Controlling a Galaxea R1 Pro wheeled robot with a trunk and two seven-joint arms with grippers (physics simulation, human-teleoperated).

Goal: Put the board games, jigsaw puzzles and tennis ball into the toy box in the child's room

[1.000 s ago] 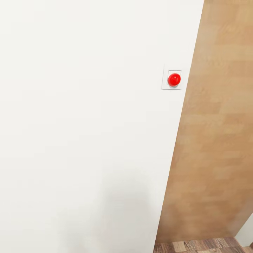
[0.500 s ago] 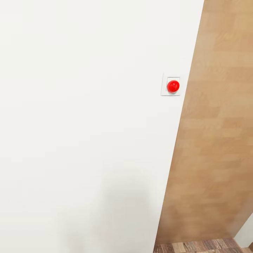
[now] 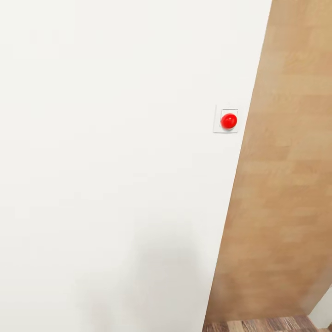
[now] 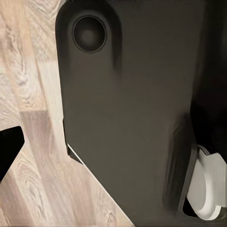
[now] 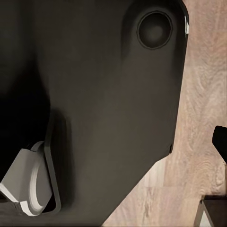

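Up close, the head view meets a white wall [image 3: 106,161] carrying a square white switch plate [image 3: 226,119] with a round red button [image 3: 228,121]. A light wood door panel [image 3: 286,184] runs beside it, above a strip of wood-plank floor [image 3: 258,324].

Left wrist view: the robot's dark base [image 4: 132,109], a pale wheel [image 4: 208,187] at its edge, and plank flooring [image 4: 33,142]. A dark tip, perhaps a finger [image 4: 8,149], shows at the frame's edge; whether the jaws are apart I cannot tell.

Right wrist view: dark base [image 5: 104,104], pale wheel [image 5: 28,184], planks [image 5: 198,109]; jaw state likewise unclear. No toys or toy box lie near either set of jaws.
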